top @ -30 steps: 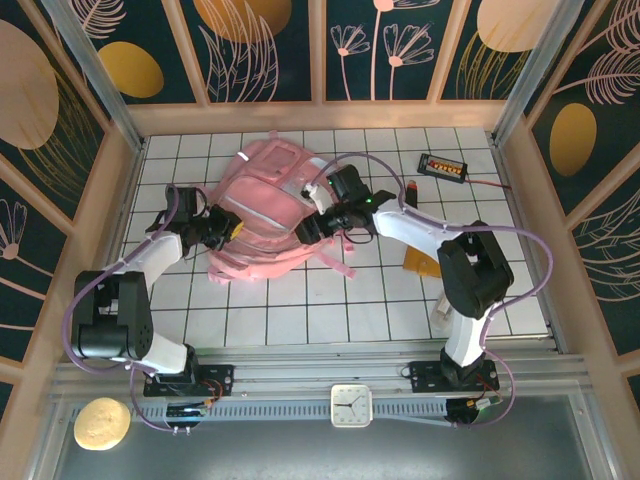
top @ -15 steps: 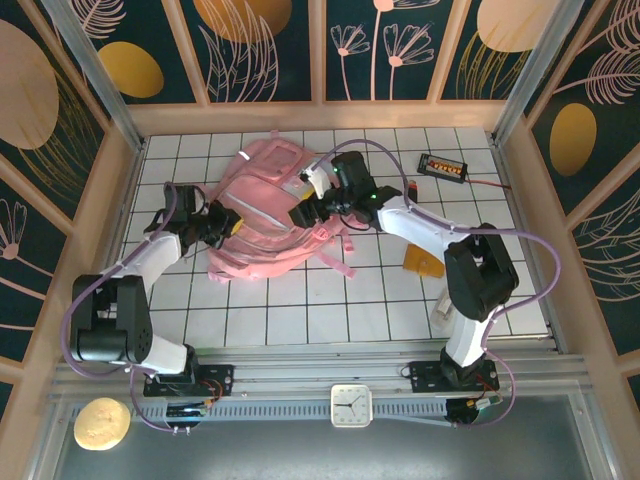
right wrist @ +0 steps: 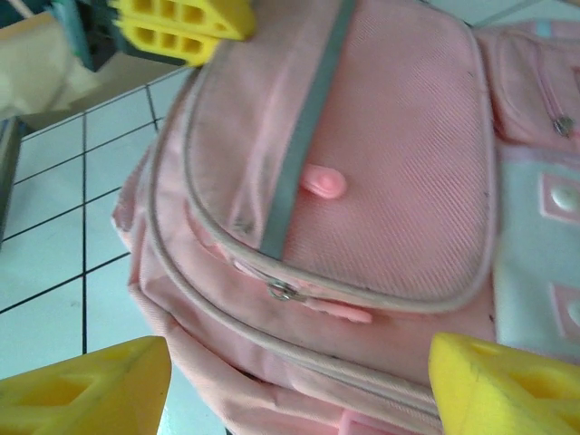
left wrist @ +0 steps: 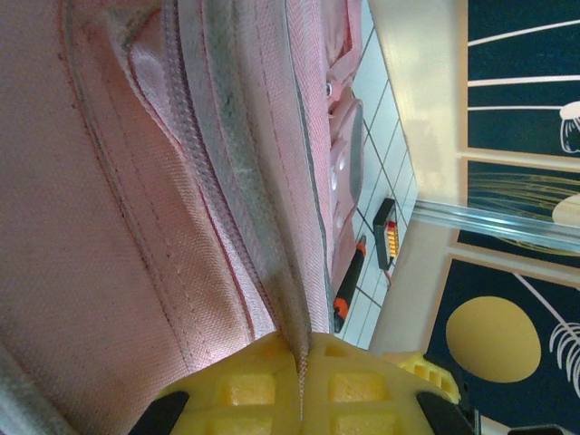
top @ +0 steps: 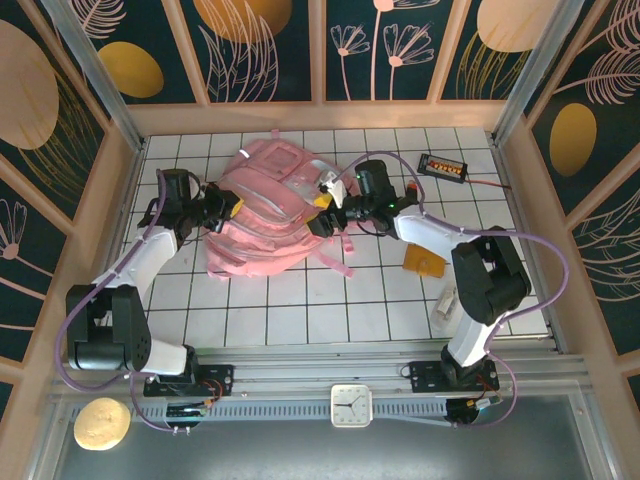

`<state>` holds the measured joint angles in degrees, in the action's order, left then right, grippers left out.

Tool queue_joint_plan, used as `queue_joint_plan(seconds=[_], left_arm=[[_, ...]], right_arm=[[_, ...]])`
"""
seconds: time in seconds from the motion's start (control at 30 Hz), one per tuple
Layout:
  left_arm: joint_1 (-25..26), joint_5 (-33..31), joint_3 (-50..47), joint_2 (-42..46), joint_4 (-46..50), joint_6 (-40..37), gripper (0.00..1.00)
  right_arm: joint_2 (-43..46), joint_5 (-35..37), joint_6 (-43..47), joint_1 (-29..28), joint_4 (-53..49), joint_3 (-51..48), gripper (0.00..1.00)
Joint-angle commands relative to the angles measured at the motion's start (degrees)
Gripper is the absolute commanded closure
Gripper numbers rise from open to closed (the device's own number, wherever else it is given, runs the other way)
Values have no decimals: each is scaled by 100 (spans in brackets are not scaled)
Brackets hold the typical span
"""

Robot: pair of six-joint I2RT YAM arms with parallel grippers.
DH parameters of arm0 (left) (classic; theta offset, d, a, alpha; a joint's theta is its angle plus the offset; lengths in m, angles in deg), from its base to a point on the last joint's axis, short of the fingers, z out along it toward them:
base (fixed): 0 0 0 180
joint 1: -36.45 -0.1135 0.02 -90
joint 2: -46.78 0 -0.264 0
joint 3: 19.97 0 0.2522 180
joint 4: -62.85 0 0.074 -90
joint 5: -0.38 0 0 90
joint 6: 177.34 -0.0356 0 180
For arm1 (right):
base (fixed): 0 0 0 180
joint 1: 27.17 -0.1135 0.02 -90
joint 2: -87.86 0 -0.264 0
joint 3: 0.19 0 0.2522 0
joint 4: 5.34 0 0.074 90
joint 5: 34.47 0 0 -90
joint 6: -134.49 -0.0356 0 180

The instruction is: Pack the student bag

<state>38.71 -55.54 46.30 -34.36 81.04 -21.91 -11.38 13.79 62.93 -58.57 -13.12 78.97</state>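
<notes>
Setting: purpose-built robot test cell, lab type, not domestic

Evidence:
- white tiled tabletop with black grid lines [top: 300, 320]
- enclosure of wood-framed dark floral-print wall panels [top: 260, 50]
- black-and-white left robot arm [top: 140, 262] and right robot arm [top: 485, 280], bolted to grey aluminium rail [top: 320, 370]
- purple cable loops [top: 563, 265]
- small white square clock [top: 351, 405] at near edge

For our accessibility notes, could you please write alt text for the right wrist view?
A soft pink fabric backpack with a grey reflective strip and a pink zip pull lies on a white tiled table, seen between the open yellow fingertips of the right gripper.
</notes>
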Motion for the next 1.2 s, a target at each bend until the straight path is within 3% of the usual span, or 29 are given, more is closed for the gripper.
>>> queue_joint_plan(seconds=[0.0, 0.2, 0.57, 0.83, 1.17], left_arm=[[11, 379, 289, 280, -444, 469, 100], [37, 443, 269, 324, -359, 442, 100], [62, 344, 286, 430, -197, 536, 100], [260, 275, 285, 374, -366, 704, 100], [534, 60, 251, 380, -636, 951, 100]], right_arm=[[-86, -508, 533, -24, 563, -145, 24], [-472, -377, 393, -24, 1554, -397, 25], [-1086, -203, -117, 141, 2248, -398, 27], [-1392, -544, -162, 169, 1979, 58, 30], [-1309, -587, -448, -96, 1998, -272, 31]])
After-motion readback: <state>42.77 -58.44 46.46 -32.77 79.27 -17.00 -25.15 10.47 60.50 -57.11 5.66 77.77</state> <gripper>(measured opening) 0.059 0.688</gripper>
